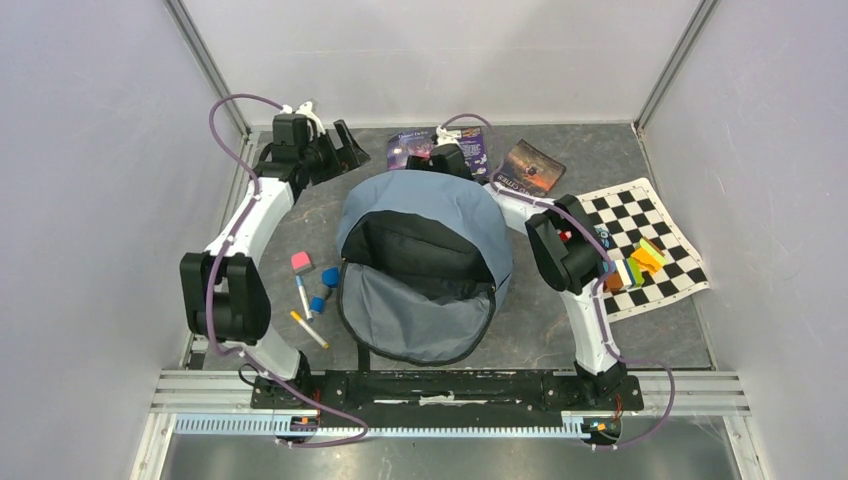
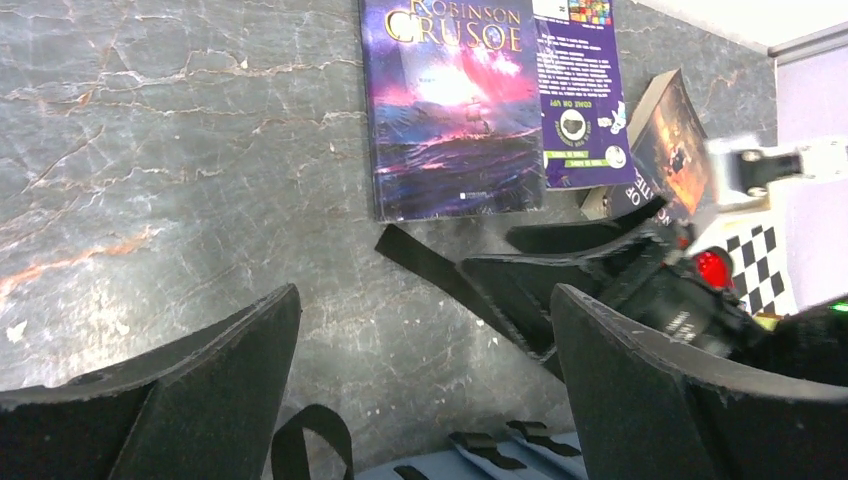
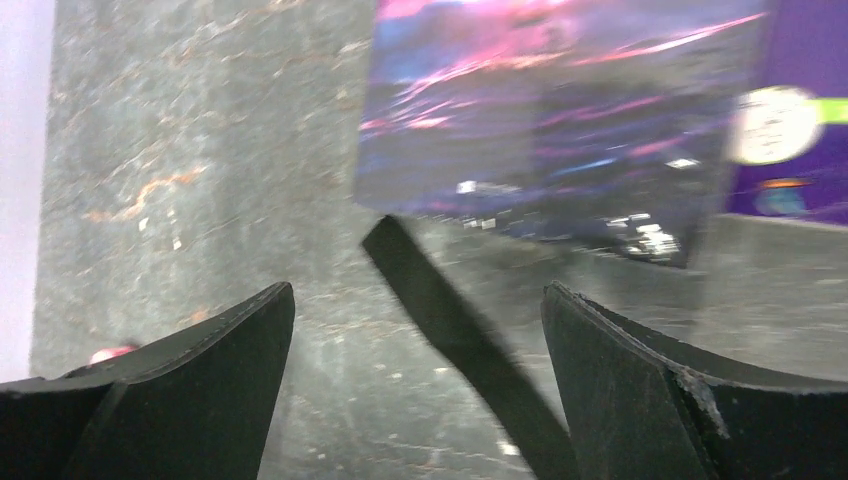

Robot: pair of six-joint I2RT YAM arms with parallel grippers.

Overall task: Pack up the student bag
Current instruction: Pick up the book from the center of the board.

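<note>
Grey marbled table (image 1: 560,330), student bag (image 1: 420,250) just nearside of gaping right end effector (image 3: 417,290)

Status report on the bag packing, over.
Claws: left claw open, empty; right claw open, empty. Unzipped student bag, flap laid open. A black strap lies under the right claw, short of the Robinson Crusoe book.
</note>
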